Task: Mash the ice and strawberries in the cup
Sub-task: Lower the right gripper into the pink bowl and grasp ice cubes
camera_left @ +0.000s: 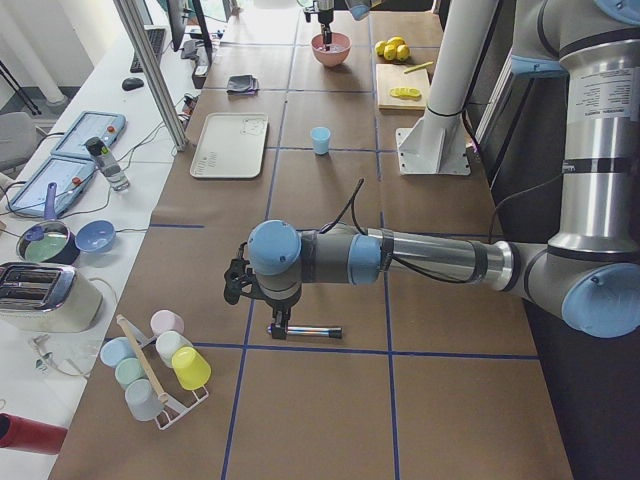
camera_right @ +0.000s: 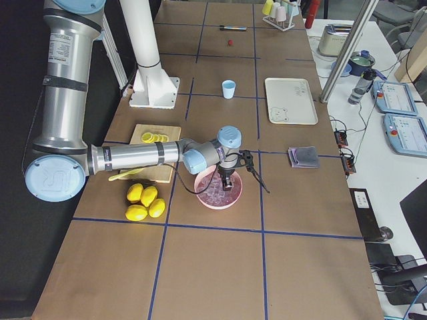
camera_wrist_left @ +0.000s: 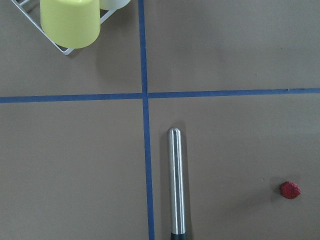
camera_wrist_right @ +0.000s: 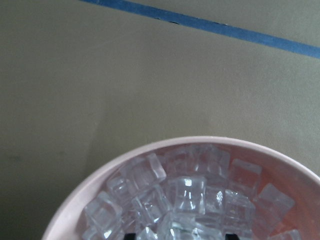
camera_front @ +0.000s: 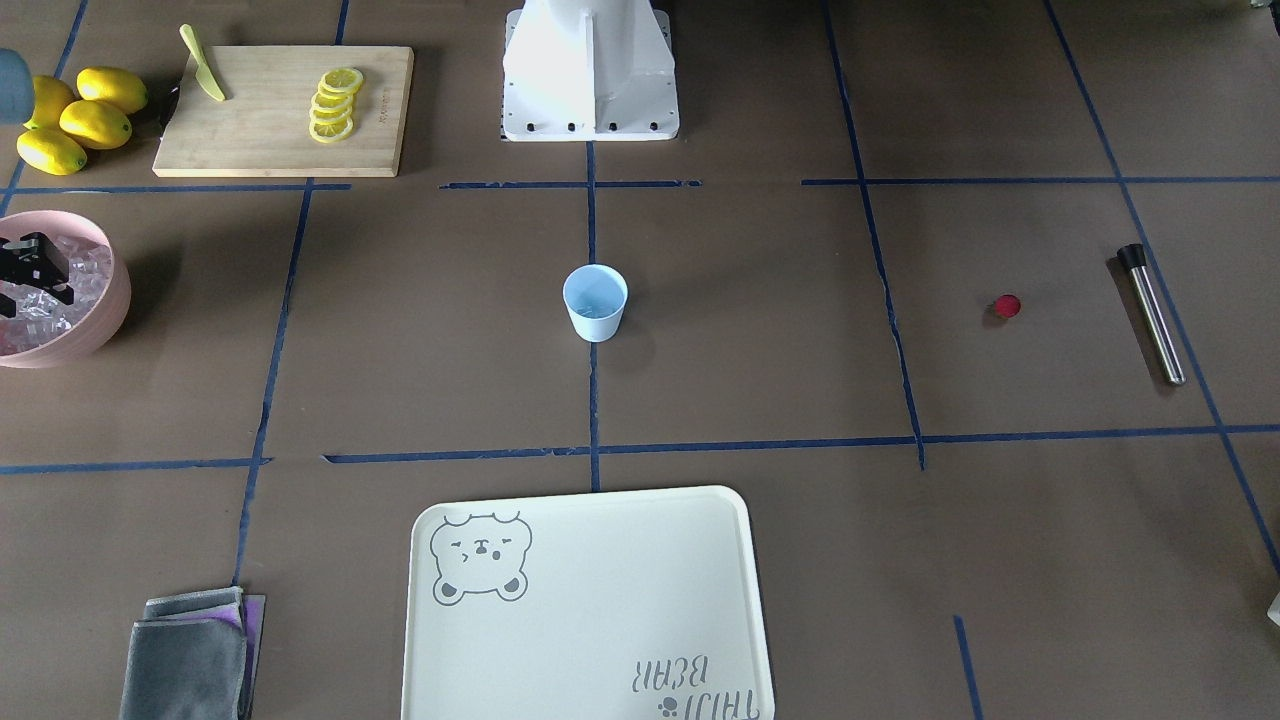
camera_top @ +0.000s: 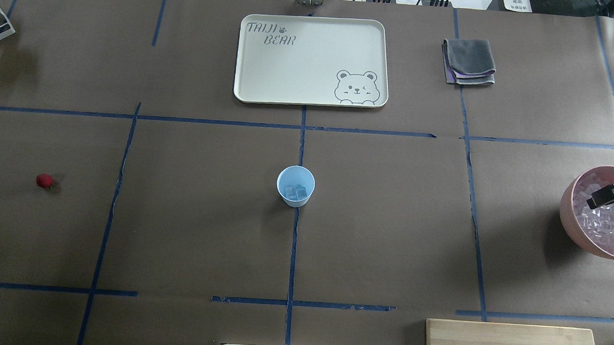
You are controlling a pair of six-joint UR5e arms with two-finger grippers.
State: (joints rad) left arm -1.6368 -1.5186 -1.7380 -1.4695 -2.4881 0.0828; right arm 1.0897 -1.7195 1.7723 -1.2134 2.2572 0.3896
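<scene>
Right gripper (camera_top: 604, 197), fingers spread, hung in the pink bowl (camera_top: 568, 220) of ice cubes (camera_wrist_right: 190, 195), I judged to pick another. The cup (camera_top: 295, 186), two cubes inside, stood mid-table, with the strawberry (camera_top: 44, 180) at its 9 o'clock.

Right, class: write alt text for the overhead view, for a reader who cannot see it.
A pale blue cup holding ice stands mid-table; a strawberry lies far left; the right gripper hangs over a pink bowl of ice far right.

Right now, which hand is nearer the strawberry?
Left. The left hand hangs over the metal muddler, which lies close beside the strawberry. The right hand is far off on the other side, down in the pink bowl of ice.
</scene>
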